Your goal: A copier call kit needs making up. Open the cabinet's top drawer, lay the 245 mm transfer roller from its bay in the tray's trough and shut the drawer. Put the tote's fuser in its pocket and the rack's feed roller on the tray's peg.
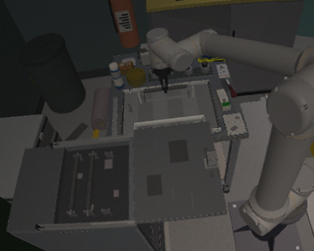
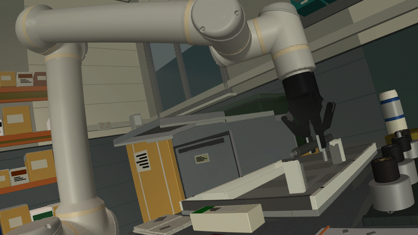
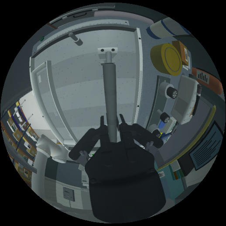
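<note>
On the bench the kit tray (image 1: 169,104) (image 2: 283,182) (image 3: 87,83) lies flat, with white end cradles (image 2: 337,150) (image 3: 107,53) along its far side and a thin peg (image 3: 75,39) (image 2: 324,154) near one corner. My gripper (image 1: 164,85) (image 2: 313,139) (image 3: 110,128) hangs low over that far side, closed around the grey transfer roller (image 2: 311,146) (image 3: 109,96). The roller lies level, with one end at a cradle. In front of the bench the cabinet's top drawer (image 1: 90,185) stands pulled out, with two long rollers in its bays.
A rack (image 2: 391,180) (image 3: 165,96) with black feed rollers stands right of the tray. A yellow tape roll (image 1: 135,77) (image 3: 166,59), a white-and-blue can (image 2: 391,111) and small boxes crowd the bench's far edge. A white box (image 2: 227,218) lies before the tray.
</note>
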